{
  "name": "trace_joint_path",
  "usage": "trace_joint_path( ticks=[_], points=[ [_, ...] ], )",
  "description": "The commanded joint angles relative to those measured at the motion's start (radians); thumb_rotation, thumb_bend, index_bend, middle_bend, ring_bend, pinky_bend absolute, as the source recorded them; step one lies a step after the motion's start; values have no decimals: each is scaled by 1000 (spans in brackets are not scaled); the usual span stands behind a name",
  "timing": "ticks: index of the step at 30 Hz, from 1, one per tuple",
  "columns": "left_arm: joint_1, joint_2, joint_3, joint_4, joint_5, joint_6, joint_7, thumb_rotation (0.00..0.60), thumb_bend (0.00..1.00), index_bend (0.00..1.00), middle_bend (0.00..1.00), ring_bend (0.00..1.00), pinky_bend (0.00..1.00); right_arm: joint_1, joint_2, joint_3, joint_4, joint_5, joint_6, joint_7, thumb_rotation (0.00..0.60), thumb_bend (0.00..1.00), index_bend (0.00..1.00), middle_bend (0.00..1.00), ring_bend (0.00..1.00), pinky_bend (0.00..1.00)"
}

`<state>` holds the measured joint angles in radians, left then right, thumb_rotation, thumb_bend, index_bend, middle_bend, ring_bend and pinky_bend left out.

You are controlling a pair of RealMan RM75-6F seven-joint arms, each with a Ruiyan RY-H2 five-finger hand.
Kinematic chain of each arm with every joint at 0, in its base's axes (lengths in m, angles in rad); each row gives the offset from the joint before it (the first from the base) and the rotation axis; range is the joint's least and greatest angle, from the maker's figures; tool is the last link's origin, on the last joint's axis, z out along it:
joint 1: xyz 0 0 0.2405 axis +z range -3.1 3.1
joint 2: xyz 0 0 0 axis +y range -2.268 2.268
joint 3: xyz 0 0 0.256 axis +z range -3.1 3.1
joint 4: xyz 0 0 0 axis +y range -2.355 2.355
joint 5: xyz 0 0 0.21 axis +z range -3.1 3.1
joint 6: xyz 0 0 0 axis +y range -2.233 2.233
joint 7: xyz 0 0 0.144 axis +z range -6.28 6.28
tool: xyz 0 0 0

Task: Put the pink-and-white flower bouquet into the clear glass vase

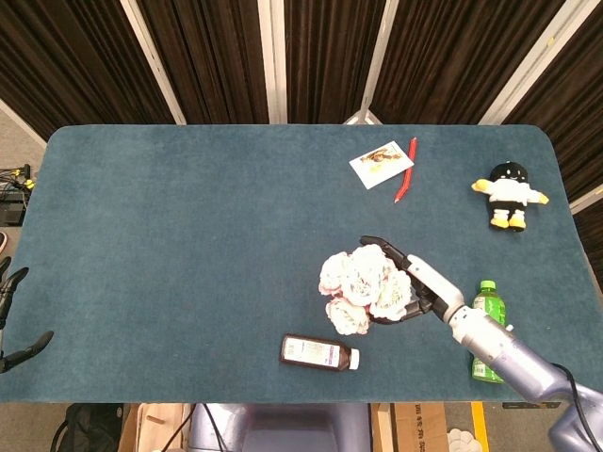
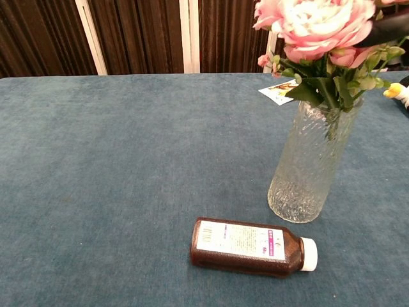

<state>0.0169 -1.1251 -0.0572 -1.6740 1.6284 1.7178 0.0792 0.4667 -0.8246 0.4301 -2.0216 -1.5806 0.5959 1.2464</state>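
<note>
The right hand (image 1: 415,282) has its fingers (image 1: 377,243) curled around the bouquet (image 1: 363,287), whose stems stand inside the glass vase (image 2: 311,166) near the surface's front edge, right of middle. A brown bottle (image 2: 252,246) lies on its side just before the vase. The left hand's fingers (image 1: 17,315) are spread apart, holding nothing, off the left edge.

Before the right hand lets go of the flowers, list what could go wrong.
1. The bouquet is top-heavy; its blooms lean left over the glass vase, so it may tip the vase on release.
2. The right hand lies against the blooms; pulling away could drag the stems out.
3. A toppling vase would likely hit the brown bottle lying just in front.
</note>
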Motion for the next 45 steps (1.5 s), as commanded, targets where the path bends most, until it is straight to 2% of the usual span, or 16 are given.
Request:
trace_joint_path(
  ticks=[1, 7, 12, 13, 15, 17, 18, 19, 21, 22, 26, 30, 37, 45],
  points=[
    [1, 0, 0, 0, 1, 1, 0, 600, 166, 133, 0, 0, 116, 2, 58, -66, 37, -117, 61, 84, 600, 126, 28, 26, 48, 0],
    [1, -1, -1, 1, 0, 1, 2, 600, 166, 133, 0, 0, 116, -4, 139, -156, 105, -247, 190, 175, 600, 126, 27, 19, 43, 0],
    [1, -2, -2, -1, -2, 0, 4, 600, 166, 133, 0, 0, 117, -38, 192, -206, 176, -261, 298, 148, 600, 125, 44, 19, 45, 0],
    [2, -2, -2, -1, -2, 1, 5, 600, 166, 133, 0, 0, 117, -62, 197, -208, 192, -237, 327, 84, 600, 125, 58, 19, 49, 0],
    [3, -2, -2, -2, -2, 4, 7, 600, 166, 133, 0, 0, 116, -125, 177, -196, 203, -132, 392, -150, 600, 124, 74, 19, 57, 0],
    [4, -2, -3, -1, -6, 4, 11, 600, 166, 133, 0, 0, 116, -201, 117, -176, 201, 10, 500, -513, 600, 124, 74, 19, 59, 0],
    [4, -2, -4, -1, -7, 3, 12, 600, 166, 134, 0, 0, 116, -225, 90, -172, 199, 52, 547, -648, 600, 124, 74, 19, 59, 0],
    [4, -2, -3, -2, -9, 0, 13, 600, 166, 134, 0, 0, 116, -256, 44, -170, 189, 103, 620, -841, 600, 124, 74, 19, 59, 0],
    [2, -2, -2, -3, -10, -6, 15, 600, 166, 134, 0, 0, 116, -304, -40, -183, 168, 148, 748, -1155, 600, 124, 74, 20, 59, 0],
    [1, -1, -1, -3, -10, -9, 16, 600, 166, 134, 0, 0, 116, -325, -69, -196, 155, 150, 798, -1256, 600, 124, 74, 20, 59, 0],
    [1, 2, 3, -6, -6, -13, 14, 600, 166, 133, 0, 0, 116, -392, -134, -246, 113, 119, 923, -1455, 600, 125, 74, 20, 59, 0],
    [3, 8, 5, -9, -4, -10, 4, 600, 166, 133, 0, 0, 116, -433, -180, -294, 98, 61, 988, -1532, 600, 124, 74, 19, 59, 0],
    [4, 21, 9, -10, -7, -18, -11, 600, 166, 133, 0, 0, 116, -464, -210, -382, 105, -17, 978, -1540, 600, 124, 74, 19, 59, 0],
    [2, 46, 18, -19, -25, -49, -10, 600, 166, 133, 0, 0, 116, -462, -252, -405, 164, -37, 958, -1539, 600, 125, 74, 19, 59, 0]
  ],
)
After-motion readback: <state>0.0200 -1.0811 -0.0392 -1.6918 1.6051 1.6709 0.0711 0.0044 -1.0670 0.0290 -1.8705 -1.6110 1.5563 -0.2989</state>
